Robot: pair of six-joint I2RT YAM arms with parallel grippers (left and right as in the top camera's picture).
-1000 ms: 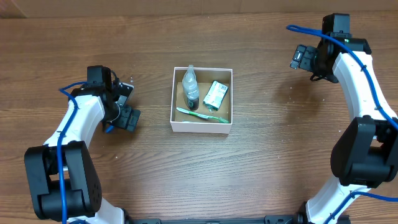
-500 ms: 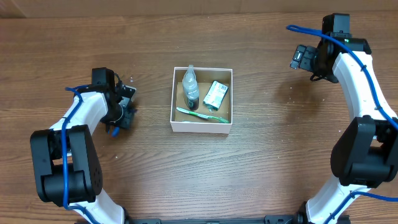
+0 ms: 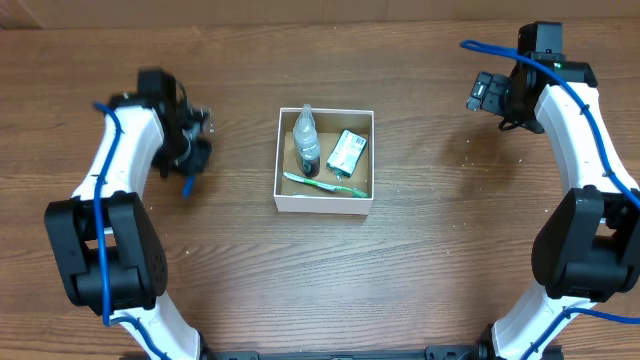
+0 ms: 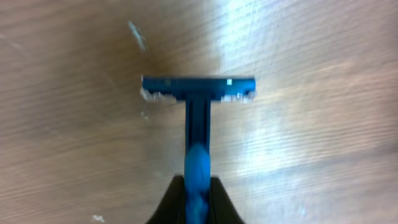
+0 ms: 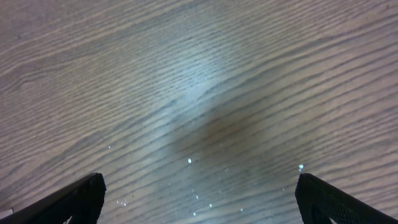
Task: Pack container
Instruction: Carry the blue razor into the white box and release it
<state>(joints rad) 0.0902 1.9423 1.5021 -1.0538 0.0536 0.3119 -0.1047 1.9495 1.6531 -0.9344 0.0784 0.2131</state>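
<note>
The container (image 3: 324,205) sits at frame centre; a blue razor (image 4: 198,118) is gripped.
Overhead: the container rests mid-counter (image 3: 420,270), holding a clear bottle (image 3: 307,140), a green box (image 3: 347,152) and a toothbrush (image 3: 323,184), with both arms well apart from it at the frame's left and upper right. Left wrist: the left jaws are clamped on the razor's handle, its head towards the top of the frame. Right wrist: the right jaws stand wide apart above the wood.

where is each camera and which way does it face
Overhead: above the table, straight down on the container; both arms show.
Left wrist: on the left arm, facing down; left hand shut on a blue razor.
Right wrist: on the right arm, facing the table; right hand open.
Shared: overhead and left wrist show the left hand.
</note>
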